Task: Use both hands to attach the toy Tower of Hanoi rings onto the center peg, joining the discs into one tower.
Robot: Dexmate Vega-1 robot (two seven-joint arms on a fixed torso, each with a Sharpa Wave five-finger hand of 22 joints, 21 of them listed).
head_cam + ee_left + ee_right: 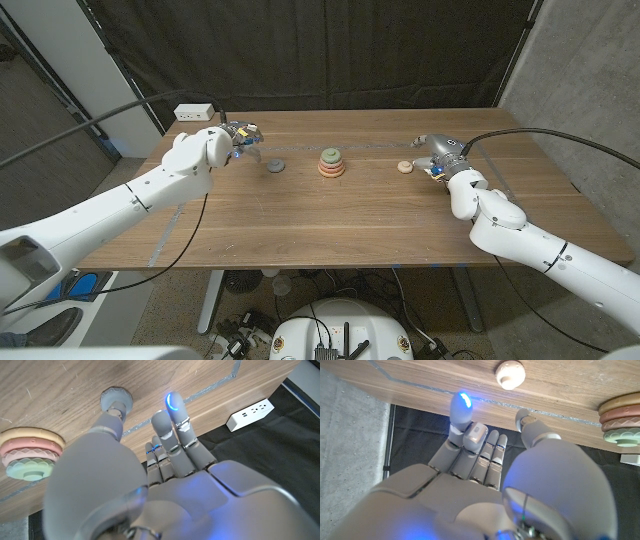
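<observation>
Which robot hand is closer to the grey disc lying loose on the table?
The left. The left robot hand is just beside the grey disc, on its own side of the stacked tower. The right robot hand is beyond the tower, next to the small cream disc.

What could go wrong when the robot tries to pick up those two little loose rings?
The grey ring and the cream ring lie flat and small, so either could slip from a robot hand. The left robot hand and right robot hand would both head for the stack, so they might bump each other or knock it.
</observation>
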